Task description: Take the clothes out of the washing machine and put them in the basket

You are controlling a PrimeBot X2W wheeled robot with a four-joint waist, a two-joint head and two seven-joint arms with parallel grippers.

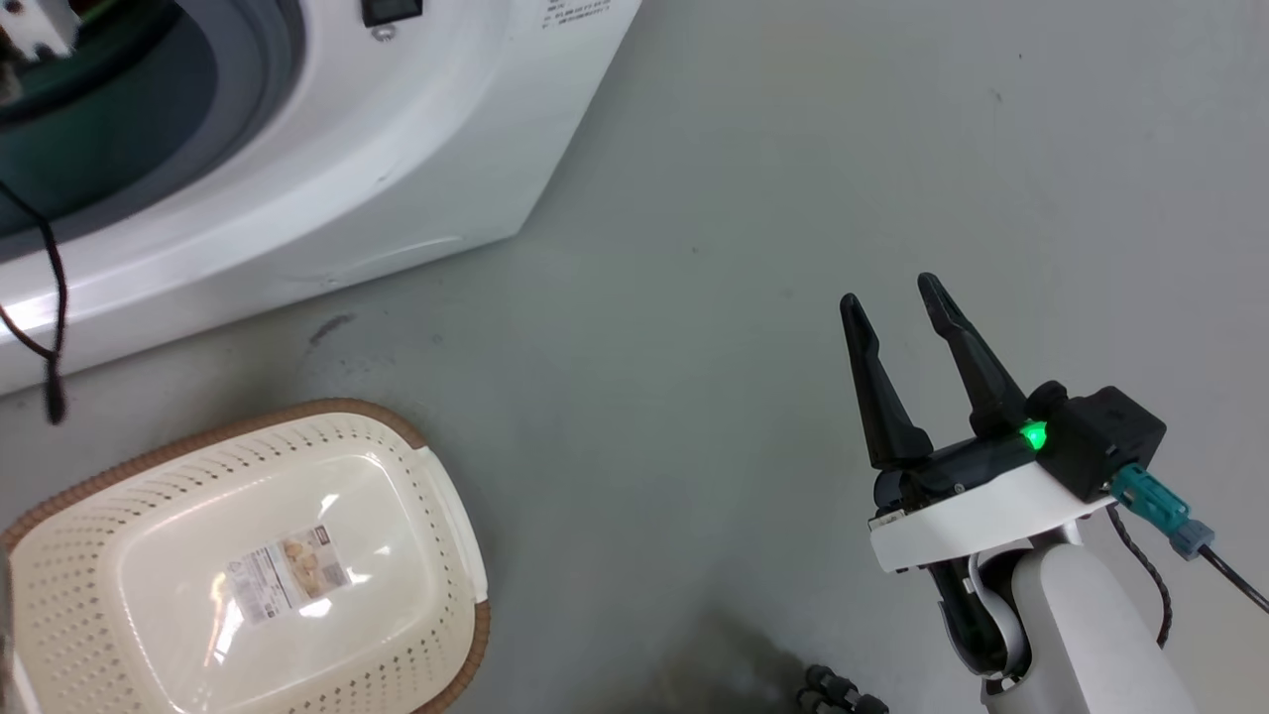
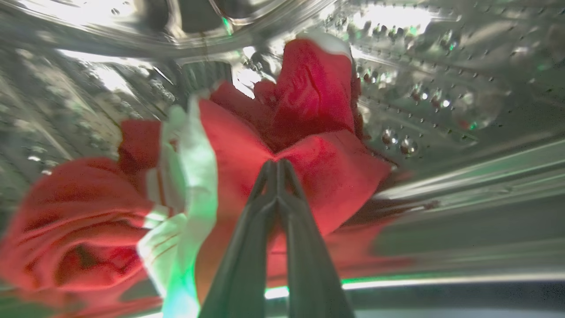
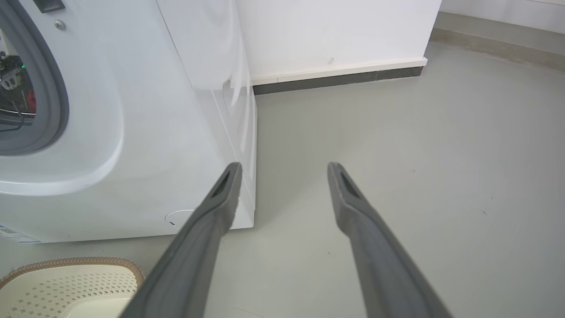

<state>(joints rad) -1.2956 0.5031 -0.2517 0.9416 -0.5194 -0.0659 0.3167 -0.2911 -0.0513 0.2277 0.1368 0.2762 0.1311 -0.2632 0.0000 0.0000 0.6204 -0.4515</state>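
Note:
Inside the perforated steel drum (image 2: 441, 88) of the washing machine (image 1: 397, 149), my left gripper (image 2: 277, 162) is shut, its tips pinching a fold of a bright red garment (image 2: 335, 176). More red clothes (image 2: 66, 229) with white trim (image 2: 194, 150) lie bunched to its left, and another red fold (image 2: 318, 92) rises behind. The cream basket (image 1: 248, 421) with a brown rim sits on the floor in front of the washer, with nothing in it. My right gripper (image 1: 897, 297) hovers open over bare floor to the basket's right, holding nothing.
A black cable (image 1: 55, 297) hangs down across the washer's front by the grey porthole rim (image 3: 57, 101). Grey floor (image 1: 744, 198) stretches to the right of the washer. A white wall with a dark skirting (image 3: 335, 79) stands behind it.

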